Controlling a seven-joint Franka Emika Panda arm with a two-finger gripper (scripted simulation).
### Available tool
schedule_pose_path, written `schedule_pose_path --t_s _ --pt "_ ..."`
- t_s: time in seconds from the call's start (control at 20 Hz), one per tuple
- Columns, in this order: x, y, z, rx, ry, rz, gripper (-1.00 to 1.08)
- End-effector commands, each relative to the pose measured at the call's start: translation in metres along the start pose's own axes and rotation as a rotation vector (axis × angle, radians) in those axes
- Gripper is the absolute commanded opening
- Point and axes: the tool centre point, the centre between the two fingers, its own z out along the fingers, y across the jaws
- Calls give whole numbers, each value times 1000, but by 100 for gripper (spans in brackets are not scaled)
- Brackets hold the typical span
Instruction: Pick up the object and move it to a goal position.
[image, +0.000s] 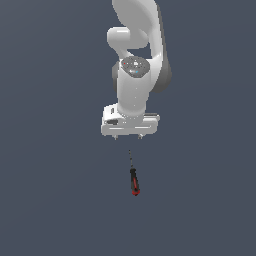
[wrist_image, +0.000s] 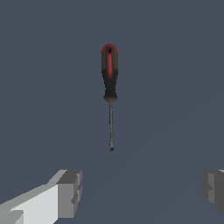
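The object is a small screwdriver (image: 133, 180) with a black-and-red handle and a thin dark shaft, lying flat on the dark grey surface. In the exterior view its shaft tip points toward the arm and its handle lies nearer the camera. My white gripper (image: 128, 137) hovers above the surface, just behind the shaft tip, apart from the tool. The wrist view shows the screwdriver (wrist_image: 110, 78) whole, ahead of the fingers (wrist_image: 70, 192), which stand wide apart with nothing between them. The gripper (wrist_image: 142, 190) is open.
A plain dark grey surface (image: 55, 190) stretches in every direction around the tool. The white arm (image: 135, 60) rises behind the gripper. No other objects or edges show.
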Motion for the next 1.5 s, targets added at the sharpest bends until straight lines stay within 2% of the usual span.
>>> schedule_pose_path --t_s 0.0,0.45,1.0,1.45 --pt "1 0 1 0 -1 0 100" --pt "20 -4 23 11 -3 -14 100" --pt "60 -13 83 42 -7 -41 100" --pt "73 -18 110 58 -9 -50 100"
